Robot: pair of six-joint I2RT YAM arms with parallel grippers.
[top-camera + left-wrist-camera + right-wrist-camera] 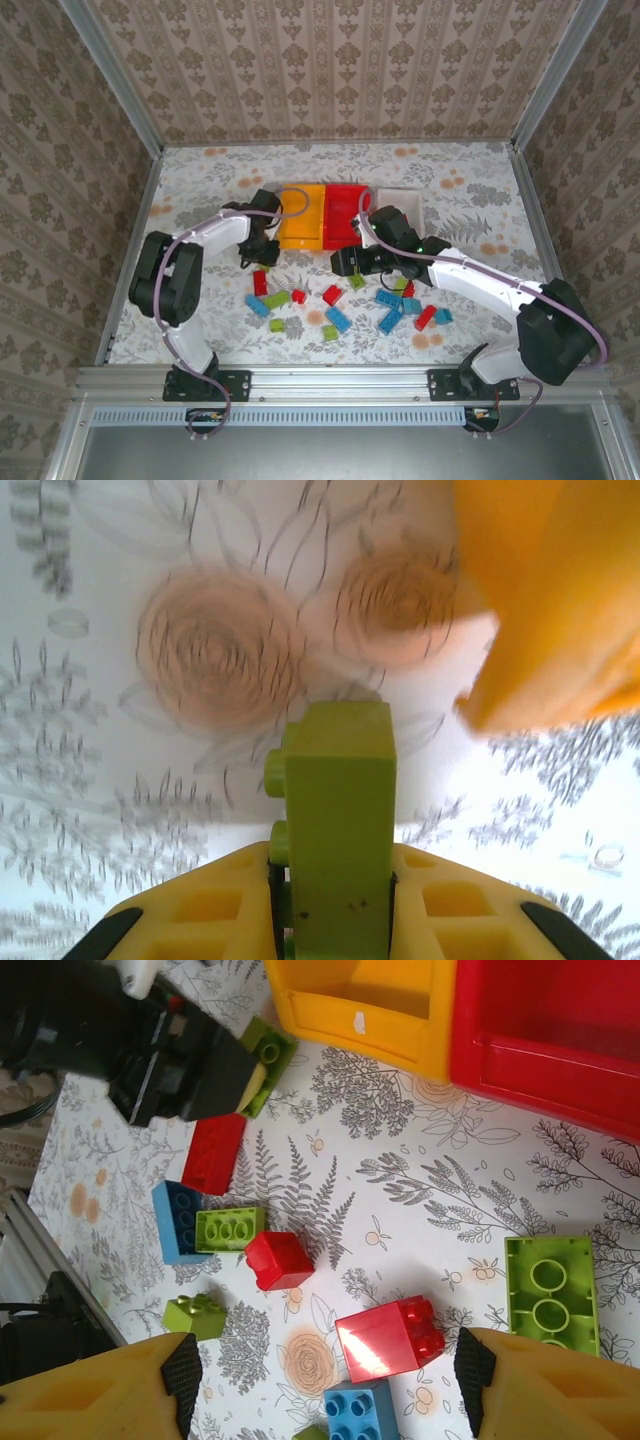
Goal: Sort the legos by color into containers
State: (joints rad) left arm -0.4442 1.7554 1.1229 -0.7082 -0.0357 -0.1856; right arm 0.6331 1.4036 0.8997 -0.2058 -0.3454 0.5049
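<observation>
Fingers (200, 910) of the left gripper (335, 910) are squeezed on a green lego (338, 800), one on each side. Most of the lego sticks out past the tips. The orange-yellow bin (560, 600) is near, up and to the right. I think the good way is to lift high, go right over the bin's open top, and only then let go. The right gripper (320, 1380) is open and holds nothing. A red lego (390, 1338) lies on the table (420, 1190) between its fingers.

Orange-yellow bin (560, 590) blurred and cut off at the edge, lower end of green brick (338, 800) hidden inside left claw (335, 890).
</observation>
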